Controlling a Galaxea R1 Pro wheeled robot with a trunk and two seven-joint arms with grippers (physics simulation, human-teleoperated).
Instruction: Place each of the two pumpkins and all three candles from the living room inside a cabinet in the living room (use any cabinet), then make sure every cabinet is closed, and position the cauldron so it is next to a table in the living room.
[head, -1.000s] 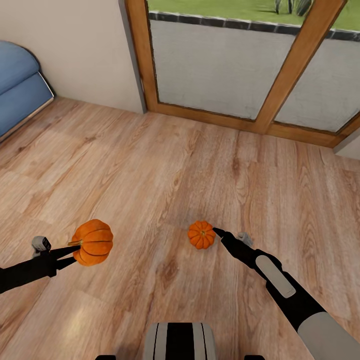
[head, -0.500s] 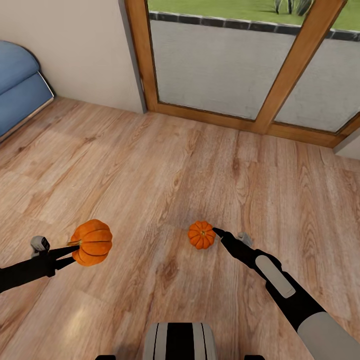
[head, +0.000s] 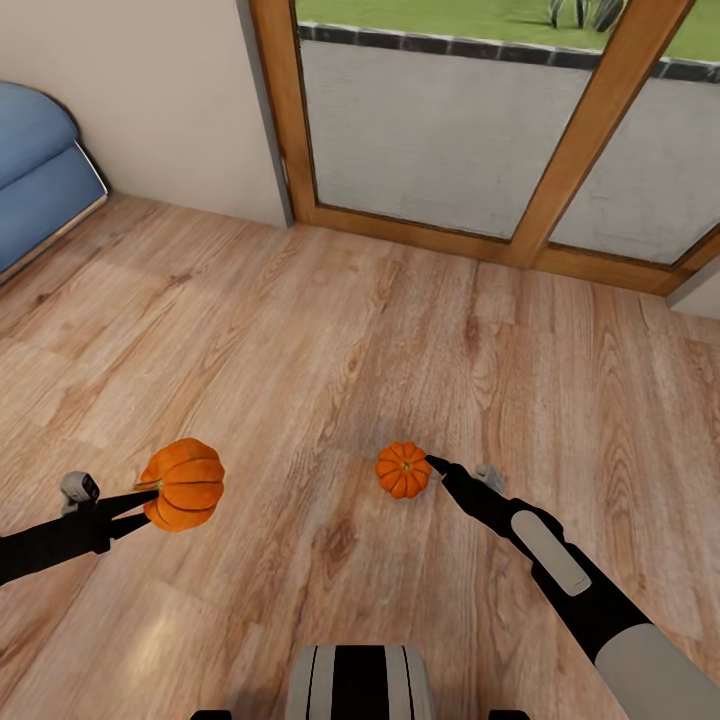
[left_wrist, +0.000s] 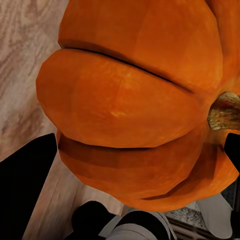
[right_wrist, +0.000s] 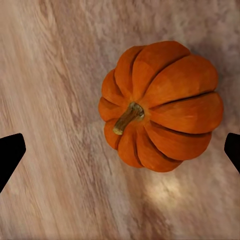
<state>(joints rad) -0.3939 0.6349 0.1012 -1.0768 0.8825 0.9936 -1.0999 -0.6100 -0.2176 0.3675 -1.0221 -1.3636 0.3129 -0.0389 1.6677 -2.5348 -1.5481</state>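
The left hand (head: 148, 497) is clamped on a pumpkin (head: 184, 484), held above the floor at the head view's lower left; its dark fingers meet the fruit's near side. In the left wrist view that pumpkin (left_wrist: 145, 100) looms so close that the ribs and a stub of stem are plain, with black fingertips (left_wrist: 25, 180) at either edge and the robot's base underneath it, which the head view does not relate to the fruit.

The right hand (head: 434, 463) reaches down toward a second pumpkin (head: 403, 470) that sits on the floor (head: 330, 330), its tip just beside the fruit's right flank. From the head view the spread of the fingers is hard to judge. The right wrist view settles it: the fingertips (right_wrist: 10, 152) stand wide apart at the picture's two edges, gripping nothing, and the second pumpkin (right_wrist: 162, 105) lies between them, seen from above with its stem (right_wrist: 127, 118) tilted.

The floor is pale wood planks. Beyond it stands a wood-framed glass door (head: 470, 120) with grass outside, a cream wall (head: 150, 90) beside it, and a blue sofa (head: 40, 170) at the far left.
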